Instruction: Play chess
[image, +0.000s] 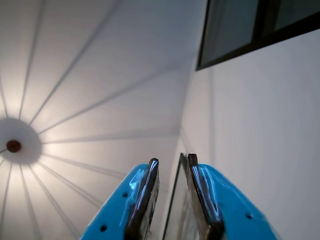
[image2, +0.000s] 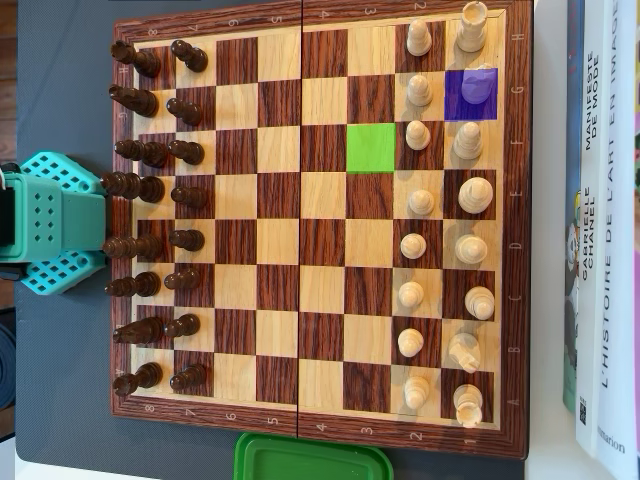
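In the overhead view the wooden chessboard carries dark pieces in two files along its left side. White pieces fill two files on the right. One empty square is tinted green and one occupied back-file square is tinted purple. The arm's teal base sits just left of the board. In the wrist view my blue gripper points up at the ceiling. Its dark-padded fingers stand slightly apart with nothing between them. No piece shows in that view.
A green plastic lid lies against the board's bottom edge. Books lie along the right side. A ceiling lamp and a dark window frame fill the wrist view.
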